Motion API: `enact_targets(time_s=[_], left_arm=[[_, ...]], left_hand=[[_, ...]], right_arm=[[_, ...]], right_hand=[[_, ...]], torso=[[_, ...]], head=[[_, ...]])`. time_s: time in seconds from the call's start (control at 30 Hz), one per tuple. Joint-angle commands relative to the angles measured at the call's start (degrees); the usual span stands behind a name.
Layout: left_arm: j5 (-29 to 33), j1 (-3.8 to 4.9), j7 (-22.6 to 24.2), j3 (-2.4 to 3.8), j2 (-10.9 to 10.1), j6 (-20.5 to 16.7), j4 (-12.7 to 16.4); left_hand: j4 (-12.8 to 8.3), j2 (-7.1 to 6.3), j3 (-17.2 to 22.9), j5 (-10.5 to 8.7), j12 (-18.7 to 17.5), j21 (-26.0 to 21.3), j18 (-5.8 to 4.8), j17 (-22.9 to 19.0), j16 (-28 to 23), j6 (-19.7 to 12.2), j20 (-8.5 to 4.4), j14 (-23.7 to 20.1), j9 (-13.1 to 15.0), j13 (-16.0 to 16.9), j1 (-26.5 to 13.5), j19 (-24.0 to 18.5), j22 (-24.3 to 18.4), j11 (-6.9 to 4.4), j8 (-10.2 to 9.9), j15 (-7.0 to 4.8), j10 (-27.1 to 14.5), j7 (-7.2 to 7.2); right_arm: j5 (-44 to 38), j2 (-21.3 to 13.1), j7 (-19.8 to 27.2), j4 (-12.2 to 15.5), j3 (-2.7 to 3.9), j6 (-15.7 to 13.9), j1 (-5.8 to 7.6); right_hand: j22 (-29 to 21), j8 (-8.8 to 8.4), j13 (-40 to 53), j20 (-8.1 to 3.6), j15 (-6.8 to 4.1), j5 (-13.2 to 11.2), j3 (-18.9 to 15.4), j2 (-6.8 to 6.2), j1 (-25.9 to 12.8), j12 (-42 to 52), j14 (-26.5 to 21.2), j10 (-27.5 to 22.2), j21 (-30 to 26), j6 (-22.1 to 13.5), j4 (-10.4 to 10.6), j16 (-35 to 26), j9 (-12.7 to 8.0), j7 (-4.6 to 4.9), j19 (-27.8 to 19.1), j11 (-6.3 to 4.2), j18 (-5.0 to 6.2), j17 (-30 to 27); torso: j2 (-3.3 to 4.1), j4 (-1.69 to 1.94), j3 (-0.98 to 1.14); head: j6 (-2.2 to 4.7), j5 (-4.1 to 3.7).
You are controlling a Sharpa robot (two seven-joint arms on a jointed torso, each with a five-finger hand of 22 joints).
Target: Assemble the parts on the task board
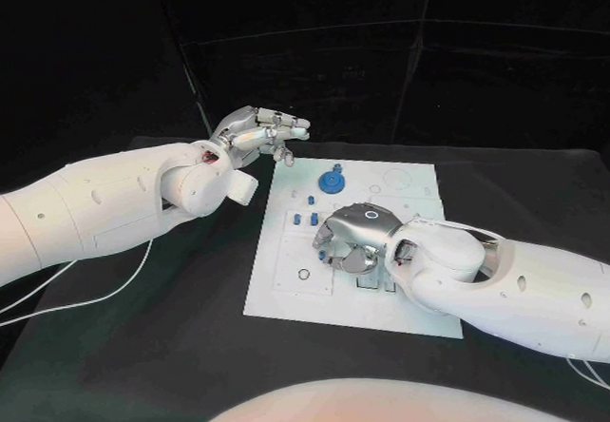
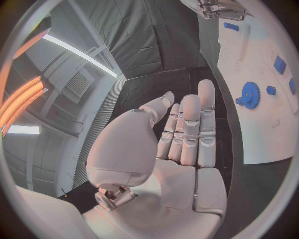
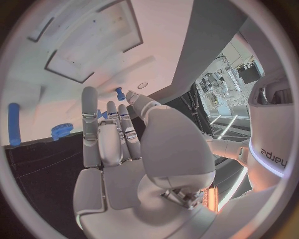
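The white task board (image 1: 289, 290) lies in the middle of the black table. A blue gear (image 1: 331, 181) stands near its far edge, and small blue parts (image 1: 305, 218) sit just in front of it. My right hand (image 1: 350, 239) hovers palm down over the board's middle and holds nothing. In the right wrist view its fingers (image 3: 106, 134) are partly curled, with the gear (image 3: 61, 130) and a long blue part (image 3: 14, 130) beyond them. My left hand (image 1: 260, 132) is raised off the board's far left corner, empty; its fingers (image 2: 187, 129) are straight, and the gear (image 2: 250, 94) lies beside them.
Recessed slots (image 1: 374, 282) mark the board's near part by my right wrist. White cables (image 1: 104, 288) trail over the table under my left arm. Black table surface (image 1: 149, 371) stretches in front of the board.
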Motion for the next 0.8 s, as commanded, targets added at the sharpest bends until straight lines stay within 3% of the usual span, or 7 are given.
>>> enact_targets(time_s=[0.03,0.2,0.27,0.37,0.47,0.8], left_arm=[[-0.16,0.07,0.13,0.01,-0.13,0.78,0.06],[-0.16,0.07,0.15,0.01,-0.27,0.78,0.12],[-0.16,0.07,0.15,0.0,-0.34,0.8,0.18],[-0.16,0.07,0.13,-0.01,-0.46,0.85,0.23],[-0.16,0.07,0.15,-0.03,-0.52,0.88,0.26],[-0.16,0.07,0.19,-0.07,-0.52,0.93,0.24]], left_hand=[[0.0,0.14,-0.29,-0.13,0.2,-0.19,0.71,-0.05,-0.19,-0.4,0.07,-0.49,-0.07,0.05,0.35,-0.51,-0.05,0.09,-0.38,-0.06,-0.39,-0.12],[0.0,0.14,-0.29,-0.13,0.2,-0.19,0.71,-0.05,-0.19,-0.4,0.07,-0.49,-0.07,0.05,0.35,-0.51,-0.05,0.09,-0.38,-0.06,-0.39,-0.12],[0.0,0.14,-0.29,-0.13,0.2,-0.19,0.71,-0.05,-0.19,-0.4,0.07,-0.49,-0.07,0.05,0.35,-0.51,-0.05,0.09,-0.38,-0.06,-0.39,-0.12],[0.0,0.14,-0.29,-0.13,0.2,-0.19,0.71,-0.05,-0.19,-0.4,0.07,-0.49,-0.07,0.05,0.35,-0.51,-0.05,0.09,-0.38,-0.06,-0.39,-0.12],[-0.02,0.13,-0.33,-0.13,0.24,-0.21,0.71,-0.13,-0.22,-0.43,0.09,-0.53,-0.07,0.05,0.37,-0.52,-0.07,0.1,-0.38,-0.05,-0.43,-0.11],[-0.03,0.13,-0.34,-0.13,0.25,-0.22,0.71,-0.15,-0.23,-0.43,0.09,-0.54,-0.07,0.05,0.38,-0.52,-0.07,0.1,-0.38,-0.05,-0.44,-0.1]], right_arm=[[1.3,-1.83,1.23,1.81,0.03,-6.21,0.08],[3.85,-5.64,-0.04,4.76,0.25,-9.05,0.26],[6.11,-7.09,-0.62,5.39,0.94,-8.86,0.63],[9.62,-9.48,-1.31,5.66,2.14,-6.74,1.72],[11.14,-11.18,-1.44,5.34,2.59,-4.53,2.88],[7.98,-13.58,-2.54,3.63,2.93,0.07,4.24]], right_hand=[[-0.09,0.22,0.08,0.39,0.48,0.33,-0.54,-0.54,-0.35,0.5,1.84,-0.3,-0.35,0.31,-0.09,-0.04,0.1,0.15,0.25,0.04,0.81,-0.09],[-0.15,0.28,0.18,0.38,0.4,0.58,-1.02,-0.8,-0.43,1.14,1.84,0.18,-0.38,0.58,-0.12,-0.04,0.12,-0.03,0.35,-0.13,0.84,-0.19],[-0.16,0.29,0.2,0.36,0.36,0.58,-1.1,-0.79,-0.44,1.34,1.86,0.4,-0.38,0.62,-0.11,0.0,0.12,-0.09,0.38,-0.19,0.85,-0.14],[-0.19,0.17,0.13,0.33,0.32,0.47,-1.34,-1.0,-0.49,1.36,1.83,0.2,-0.4,0.47,-0.15,-0.07,0.07,-0.23,0.4,-0.23,0.85,-0.28],[-0.33,-0.05,-0.07,0.32,0.35,0.37,-2.09,-1.35,-0.55,1.0,1.61,-1.25,-0.6,0.08,-0.25,-0.55,0.0,-0.35,0.31,-0.17,0.83,-1.07],[-1.03,-0.26,0.04,0.43,0.48,1.11,-6.44,-1.76,0.08,1.1,1.23,-5.24,-1.67,-1.59,-0.77,-1.12,-0.06,-0.81,-0.17,-0.08,0.82,-1.96]], torso=[[-0.03,-0.11,-0.04],[-0.1,-0.1,-0.08],[-0.04,-0.05,-0.07],[0.0,-0.05,-0.02],[-0.02,-0.01,-0.06],[0.05,-0.04,-0.08]], head=[[0.35,-0.41],[0.93,-1.37],[1.17,-1.68],[1.58,-2.1],[1.86,-2.63],[2.38,-3.37]])
